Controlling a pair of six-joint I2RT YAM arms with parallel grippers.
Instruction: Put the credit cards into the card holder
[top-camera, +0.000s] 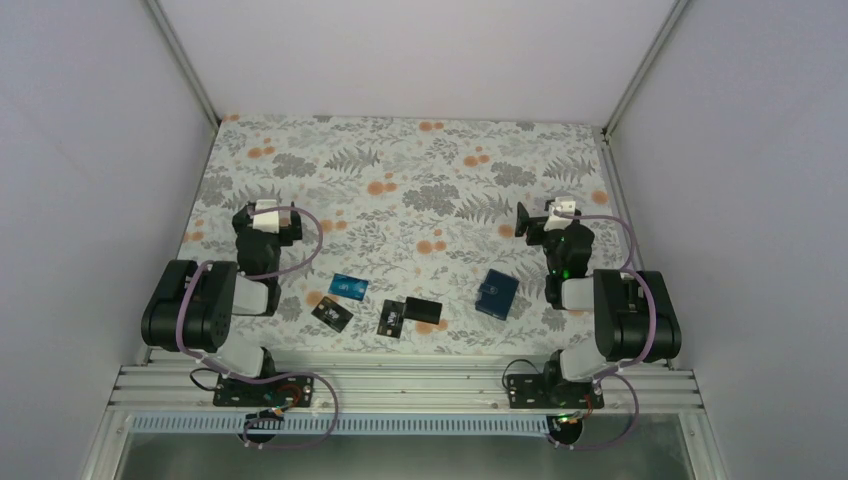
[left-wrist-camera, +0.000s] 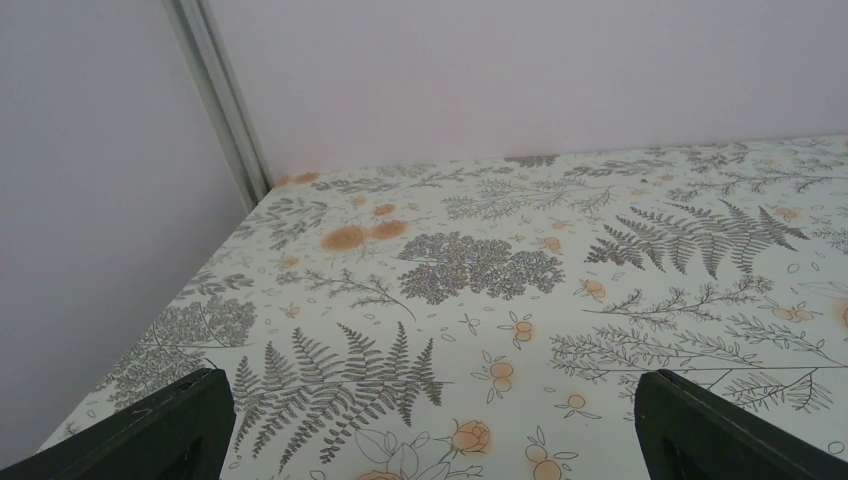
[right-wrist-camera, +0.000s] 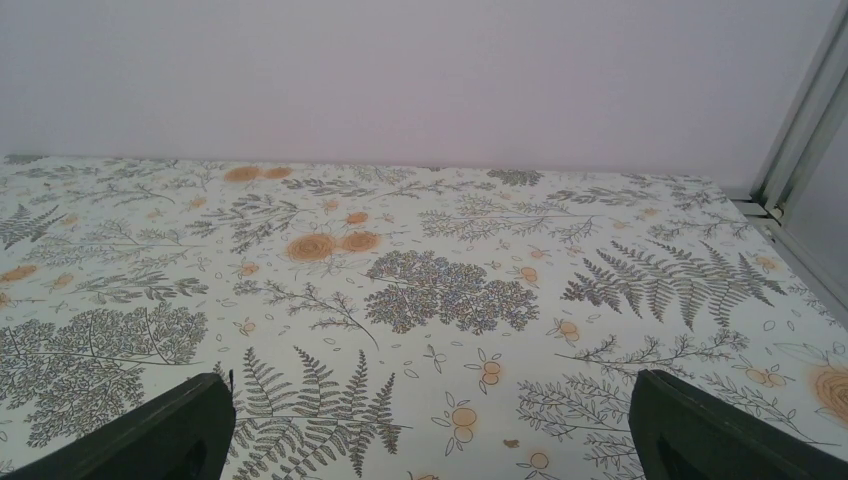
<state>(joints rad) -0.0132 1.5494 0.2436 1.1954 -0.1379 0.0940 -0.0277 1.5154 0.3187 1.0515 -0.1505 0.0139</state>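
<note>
In the top view the credit cards lie near the table's front edge: a teal-blue card (top-camera: 349, 288), a black card with light markings (top-camera: 332, 315), another marked black card (top-camera: 392, 318) and a plain black card (top-camera: 424, 308) overlapping it. The dark navy card holder (top-camera: 496, 294) lies folded to their right. My left gripper (top-camera: 268, 222) hangs behind and left of the cards, my right gripper (top-camera: 540, 220) behind the holder. Both wrist views show only tablecloth between wide-spread fingers (left-wrist-camera: 160, 430) (right-wrist-camera: 720, 430); both grippers are open, nothing in them.
White walls with metal corner posts (top-camera: 185, 60) (top-camera: 645, 60) enclose the floral tablecloth (top-camera: 420, 180). An aluminium rail (top-camera: 400, 385) carrying the arm bases runs along the near edge.
</note>
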